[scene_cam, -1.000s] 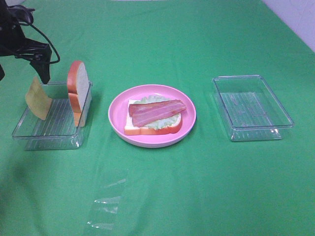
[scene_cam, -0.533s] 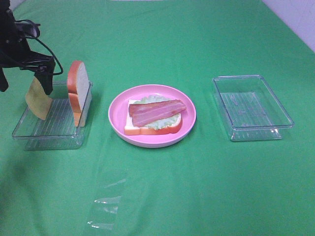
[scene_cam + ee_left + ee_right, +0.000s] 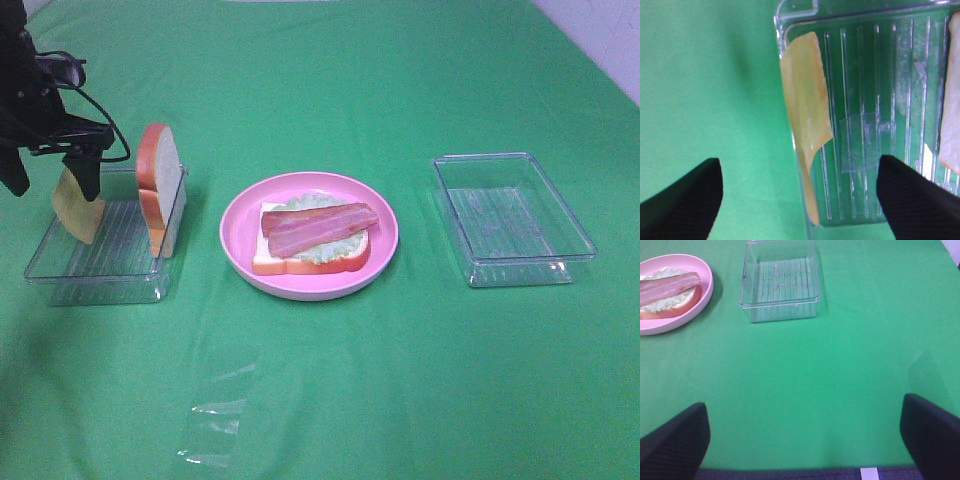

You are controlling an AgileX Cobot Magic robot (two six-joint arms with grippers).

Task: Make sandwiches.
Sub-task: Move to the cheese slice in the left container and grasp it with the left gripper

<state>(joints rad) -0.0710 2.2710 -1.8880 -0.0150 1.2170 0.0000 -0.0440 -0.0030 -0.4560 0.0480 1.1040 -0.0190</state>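
On the pink plate (image 3: 238, 228) at the middle of the counter lies the part-built sandwich (image 3: 312, 238): one bread slice flat, lettuce on it, bacon strips across the top. I see the second bread slice (image 3: 160, 190) standing on edge against the plate-side wall of the left tray (image 3: 95, 272), and the cheese square (image 3: 805, 115) leaning on that tray's opposite wall. My left hand (image 3: 55, 186) hangs pointing down over that wall, its fingers apart with the cheese between them and a gap on each side in the wrist view, so nothing is gripped. Compared with a second ago it has dropped lower around the cheese; the food has not shifted. My right hand (image 3: 800, 440) hovers with fingers spread wide over bare green cloth (image 3: 400, 380), near the right tray (image 3: 515, 262). Clear plastic film (image 3: 215, 420) lies on the cloth at the front, and a white wall (image 3: 605, 40) shows past the counter's far right corner.
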